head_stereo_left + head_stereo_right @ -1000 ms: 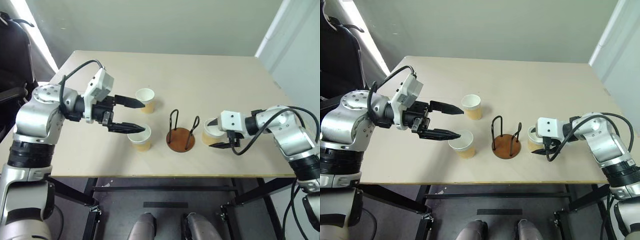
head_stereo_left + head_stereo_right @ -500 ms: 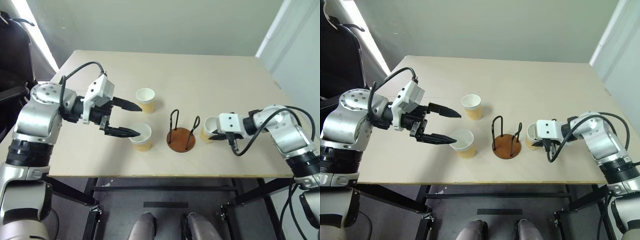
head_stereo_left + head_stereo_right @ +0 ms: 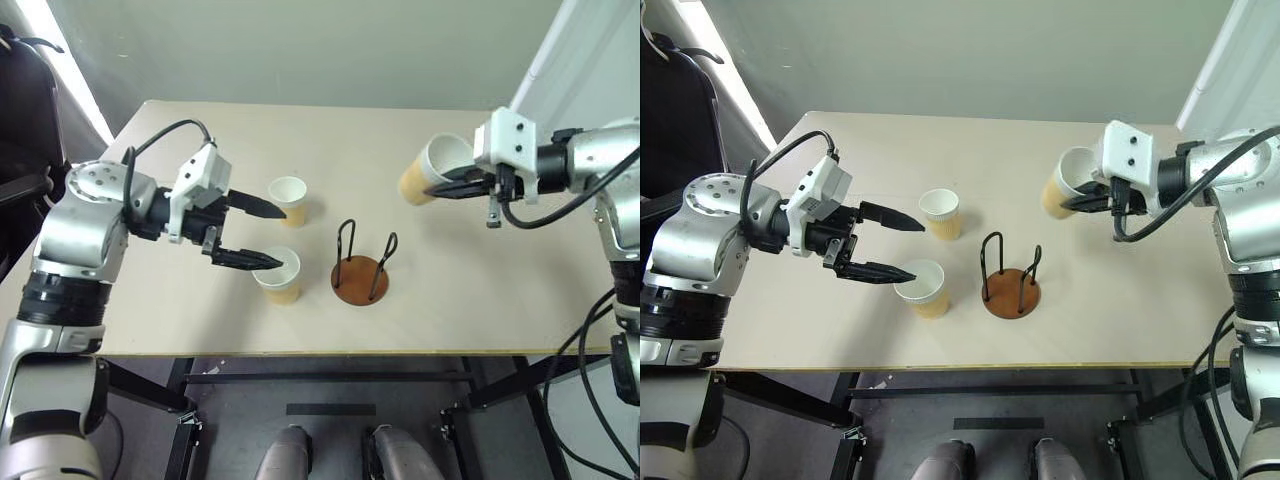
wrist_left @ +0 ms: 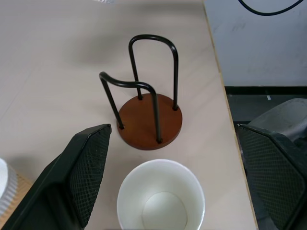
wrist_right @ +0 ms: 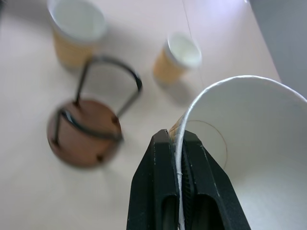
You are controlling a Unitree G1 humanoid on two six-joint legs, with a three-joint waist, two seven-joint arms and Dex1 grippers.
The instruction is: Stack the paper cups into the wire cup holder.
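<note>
Raised off the surface (image 3: 470,270), the light, crushable cup (image 3: 432,170) hangs rim-pinched in the right gripper (image 3: 452,187); left gripper (image 3: 262,235) gapes.

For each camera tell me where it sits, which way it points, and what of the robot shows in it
Head views: above, looking forward and down at the table; both arms show, the left gripper open, the right gripper lifting a paper cup.
Left wrist view: along its fingers toward the wire cup holder and the near cup.
Right wrist view: along fingers pinching the cup's rim.
Shared: the holder appears in all.
</note>
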